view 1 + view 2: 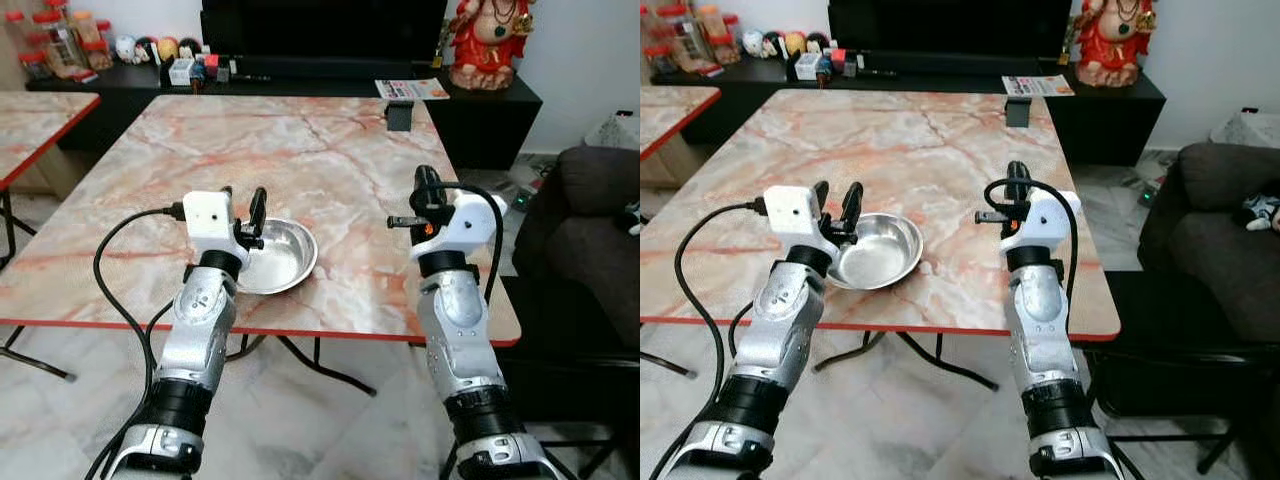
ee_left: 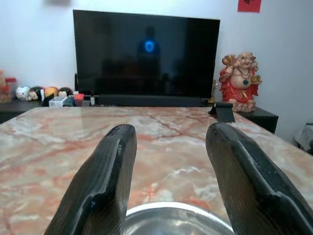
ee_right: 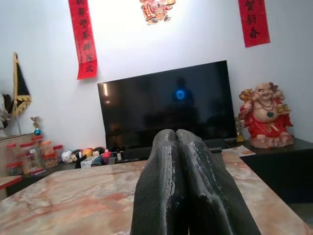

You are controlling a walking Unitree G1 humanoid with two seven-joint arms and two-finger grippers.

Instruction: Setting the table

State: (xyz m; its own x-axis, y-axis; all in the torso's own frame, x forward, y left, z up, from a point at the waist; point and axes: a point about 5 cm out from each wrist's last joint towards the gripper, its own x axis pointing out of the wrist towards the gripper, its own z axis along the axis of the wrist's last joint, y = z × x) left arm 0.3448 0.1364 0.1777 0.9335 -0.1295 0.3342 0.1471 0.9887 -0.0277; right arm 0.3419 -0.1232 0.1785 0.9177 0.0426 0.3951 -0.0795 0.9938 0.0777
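A shiny steel bowl (image 1: pixel 283 257) sits empty on the pink marble table (image 1: pixel 330 140), close to the front edge. My left gripper (image 1: pixel 243 196) is open just over the bowl's near-left rim, its two black fingers pointing up and forward. In the left wrist view the fingers (image 2: pixel 112 161) stand wide apart with the bowl's rim (image 2: pixel 178 218) below them, and nothing is held. My right gripper (image 1: pixel 425 180) is shut and empty, raised over the right part of the table, well apart from the bowl. In the right wrist view its fingers (image 3: pixel 168 161) are pressed together.
A small black stand (image 1: pixel 399 116) sits at the table's far edge. Behind it are a dark TV cabinet (image 1: pixel 480 110) with a magazine (image 1: pixel 410 88), a red statue (image 1: pixel 490 40) and small ornaments. A dark sofa (image 1: pixel 590 230) is to the right, a second marble table (image 1: pixel 40 115) to the left.
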